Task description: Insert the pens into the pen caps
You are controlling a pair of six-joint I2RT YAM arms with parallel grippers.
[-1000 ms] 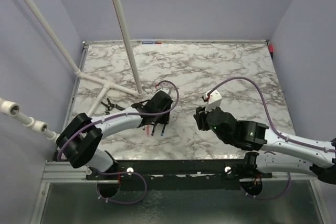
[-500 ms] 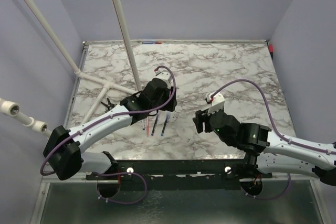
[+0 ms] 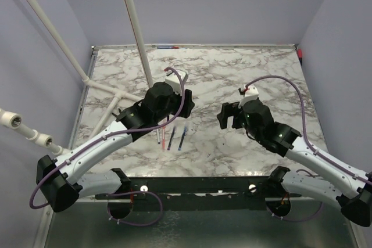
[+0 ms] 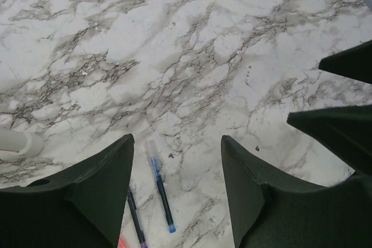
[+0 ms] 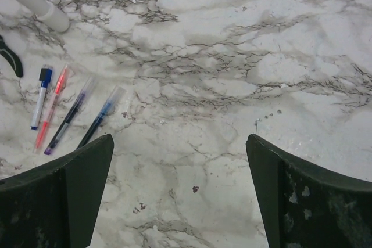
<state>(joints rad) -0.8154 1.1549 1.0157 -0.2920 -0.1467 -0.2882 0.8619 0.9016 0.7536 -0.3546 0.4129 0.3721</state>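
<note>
Both tools hang released, holding nothing, above the marble counter (image 3: pixel 244 74). The left tool (image 4: pixel 175 139) frames the blue pen (image 4: pixel 161 193) between its spread fingers in its wrist view, and the right tool (image 5: pixel 179 137) is well apart from the pens. The red pen (image 5: pixel 51 107), dark pen (image 5: pixel 68 119) and blue pen lie side by side near a white pipe (image 5: pixel 35 1) (a white-bodied pen (image 5: pixel 39 98) lies just beside the red one); I cannot make out separate pen caps.

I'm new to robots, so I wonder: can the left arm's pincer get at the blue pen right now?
Probably yes: the left pincer is open and the blue pen lies uncovered on the table well below it.
</note>
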